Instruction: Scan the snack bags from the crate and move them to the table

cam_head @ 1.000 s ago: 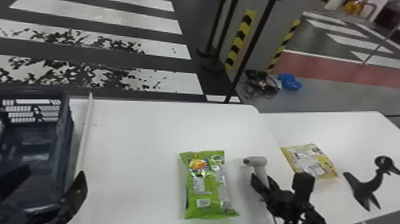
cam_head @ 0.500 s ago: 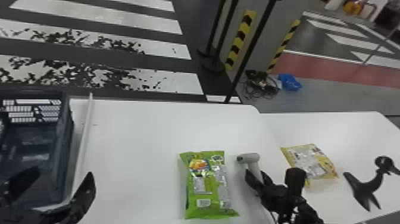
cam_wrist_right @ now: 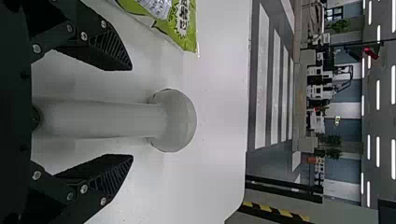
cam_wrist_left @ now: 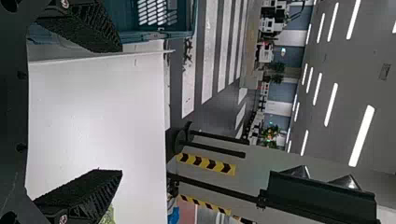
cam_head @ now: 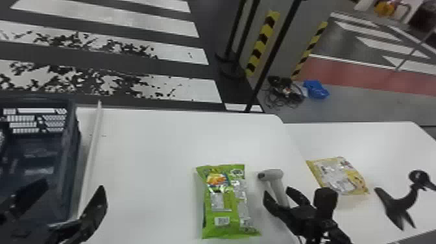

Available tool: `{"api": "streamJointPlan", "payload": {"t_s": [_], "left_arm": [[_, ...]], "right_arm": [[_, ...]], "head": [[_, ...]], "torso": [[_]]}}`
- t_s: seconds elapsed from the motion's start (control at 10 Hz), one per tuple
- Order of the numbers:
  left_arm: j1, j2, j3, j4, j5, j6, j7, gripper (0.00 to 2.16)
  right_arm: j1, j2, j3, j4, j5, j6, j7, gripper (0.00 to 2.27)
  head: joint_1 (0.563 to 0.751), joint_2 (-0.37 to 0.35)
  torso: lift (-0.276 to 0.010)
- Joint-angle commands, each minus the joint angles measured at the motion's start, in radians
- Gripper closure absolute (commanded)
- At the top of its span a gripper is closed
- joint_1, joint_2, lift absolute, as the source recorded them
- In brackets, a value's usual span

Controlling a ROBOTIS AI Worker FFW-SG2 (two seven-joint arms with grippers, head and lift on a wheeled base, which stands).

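In the head view my left gripper (cam_head: 67, 201) is open over the near end of the dark blue crate (cam_head: 70, 155), one finger past its right side. In the left wrist view nothing lies between the fingers of that gripper (cam_wrist_left: 121, 111). A green snack bag (cam_head: 225, 204) lies on the white table. To its right my right gripper (cam_head: 279, 196) is around the grey-white scanner (cam_head: 274, 174). The right wrist view has this gripper (cam_wrist_right: 132, 113) open, the handle of the scanner (cam_wrist_right: 173, 120) running between its spread fingers. A yellow snack bag (cam_head: 339, 176) lies farther right.
A thin white bar (cam_head: 92, 152) runs along the table beside the crate. A second white table (cam_head: 357, 139) adjoins on the right, with a black bird-shaped object (cam_head: 400, 204) near its front edge. A black pole stands behind the tables.
My left gripper has shifted a little rightward and up in the head view. The right gripper and the scanner have both shifted slightly left. Both bags lie where they were.
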Motion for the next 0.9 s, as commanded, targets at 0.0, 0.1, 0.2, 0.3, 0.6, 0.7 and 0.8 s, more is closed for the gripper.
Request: {"api": "streamJointPlan", "payload": {"t_s": [0.0, 0.1, 0.2, 0.3, 0.6, 0.7, 0.8], "left_arm": [[-0.011, 0.005, 0.001, 0.012, 0.004, 0.003, -0.004, 0.07], [-0.017, 0.010, -0.001, 0.013, 0.007, 0.006, -0.006, 0.07], [-0.018, 0.016, 0.001, 0.013, 0.010, 0.006, -0.007, 0.07], [-0.023, 0.023, 0.001, 0.010, 0.013, 0.006, -0.007, 0.07], [-0.035, 0.045, 0.010, 0.015, 0.041, 0.009, -0.007, 0.07], [-0.035, 0.051, 0.015, 0.018, 0.053, 0.006, -0.007, 0.07], [-0.035, 0.056, 0.024, 0.023, 0.062, 0.006, -0.011, 0.07]], "right_arm": [[0.079, 0.009, -0.010, -0.117, 0.011, -0.018, -0.003, 0.02], [0.147, 0.028, -0.024, -0.215, 0.019, -0.040, -0.003, 0.03], [0.197, 0.045, -0.027, -0.273, 0.025, -0.083, -0.003, 0.03], [0.242, 0.071, -0.021, -0.327, 0.058, -0.120, -0.003, 0.03], [0.354, 0.105, 0.041, -0.422, 0.152, -0.212, -0.035, 0.03], [0.383, 0.106, 0.076, -0.448, 0.195, -0.215, -0.067, 0.03], [0.409, 0.106, 0.128, -0.473, 0.282, -0.224, -0.138, 0.03]], "head": [[0.695, -0.350], [0.695, -0.350], [0.695, -0.350], [0.695, -0.350], [0.695, -0.347], [0.695, -0.335], [0.695, -0.309]], "torso": [[-0.095], [-0.095], [-0.095], [-0.095], [-0.095], [-0.095], [-0.095]]}}
